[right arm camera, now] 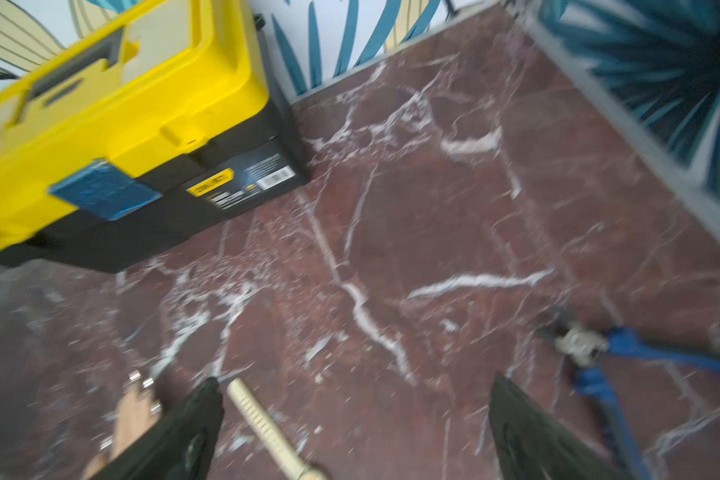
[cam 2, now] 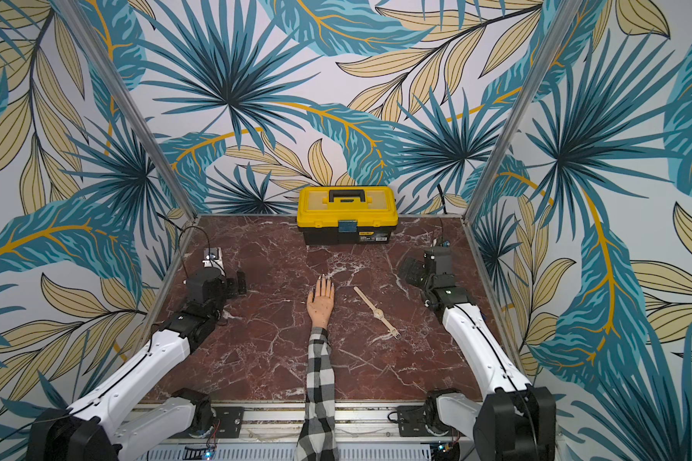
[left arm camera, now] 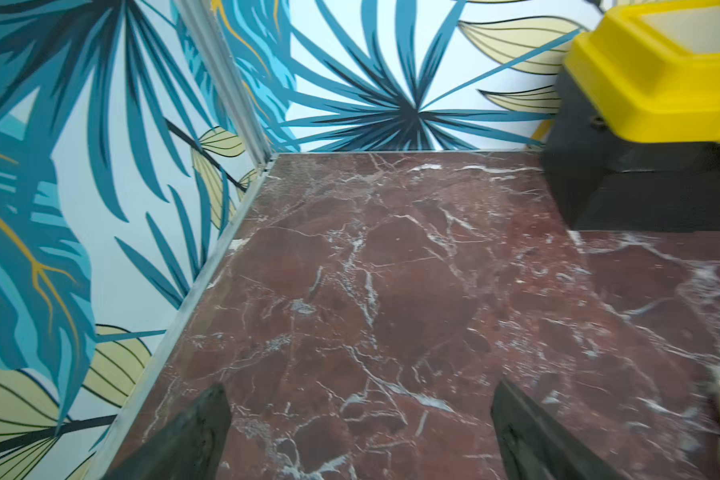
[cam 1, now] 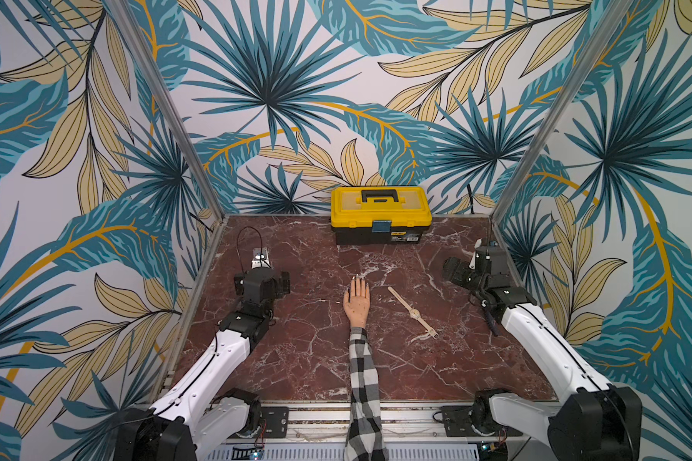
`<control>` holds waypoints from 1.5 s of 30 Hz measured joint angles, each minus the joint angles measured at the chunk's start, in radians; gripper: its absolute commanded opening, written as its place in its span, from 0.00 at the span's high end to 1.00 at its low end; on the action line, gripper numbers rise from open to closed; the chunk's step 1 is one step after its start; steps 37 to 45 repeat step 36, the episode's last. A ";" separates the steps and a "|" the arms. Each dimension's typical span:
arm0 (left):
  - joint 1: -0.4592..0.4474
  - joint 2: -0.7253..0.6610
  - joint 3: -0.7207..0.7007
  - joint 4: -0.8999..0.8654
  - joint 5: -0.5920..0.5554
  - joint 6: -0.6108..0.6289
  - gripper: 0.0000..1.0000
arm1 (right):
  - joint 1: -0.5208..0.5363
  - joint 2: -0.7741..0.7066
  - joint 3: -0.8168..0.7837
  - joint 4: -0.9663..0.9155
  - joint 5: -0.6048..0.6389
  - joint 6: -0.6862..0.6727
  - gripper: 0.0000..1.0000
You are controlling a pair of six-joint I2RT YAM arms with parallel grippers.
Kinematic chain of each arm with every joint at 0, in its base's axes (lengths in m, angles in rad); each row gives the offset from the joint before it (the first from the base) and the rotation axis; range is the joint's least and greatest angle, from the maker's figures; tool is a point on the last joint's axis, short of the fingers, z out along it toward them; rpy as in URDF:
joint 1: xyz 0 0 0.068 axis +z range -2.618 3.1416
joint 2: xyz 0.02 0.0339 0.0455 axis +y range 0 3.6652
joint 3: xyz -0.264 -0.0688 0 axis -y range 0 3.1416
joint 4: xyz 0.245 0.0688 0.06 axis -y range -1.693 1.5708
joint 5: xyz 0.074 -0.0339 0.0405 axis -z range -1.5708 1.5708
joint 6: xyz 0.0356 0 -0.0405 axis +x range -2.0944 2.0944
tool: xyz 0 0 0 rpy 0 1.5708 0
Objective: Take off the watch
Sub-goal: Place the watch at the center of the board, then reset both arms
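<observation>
Toolbox point(cam 1: 381, 215), yellow-lidded on a black base, sits latched at the back of the veined red marble desk point(cam 1: 296, 359), its contents hidden, while the watch point(cam 1: 412, 313) lies flat and unbuckled just beside the mannequin hand point(cam 1: 356, 303), with left pincer point(left arm camera: 362, 432) and right pincer point(right arm camera: 354, 399) both spread and empty.

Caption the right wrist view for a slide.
Open right gripper over the marble table, the watch lying flat beside the mannequin hand, yellow toolbox nearby.
</observation>
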 measured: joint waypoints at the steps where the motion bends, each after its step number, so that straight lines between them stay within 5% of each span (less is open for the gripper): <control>1: 0.018 0.030 -0.034 0.059 -0.005 0.008 0.01 | 0.000 0.027 -0.016 0.054 0.041 -0.042 0.00; 7: 0.068 0.247 -0.175 0.405 -0.012 0.032 0.01 | 0.000 0.139 -0.224 0.387 0.178 -0.225 0.00; 15: 0.164 0.427 -0.214 0.765 0.116 0.038 0.01 | -0.006 0.271 -0.488 0.909 0.138 -0.307 0.00; 24: 0.210 0.506 -0.213 0.885 0.270 0.038 0.01 | -0.065 0.275 -0.453 0.998 0.026 -0.313 0.01; 45: 0.211 0.506 -0.213 0.906 0.300 0.039 0.01 | -0.066 0.274 -0.451 1.011 -0.005 -0.314 0.00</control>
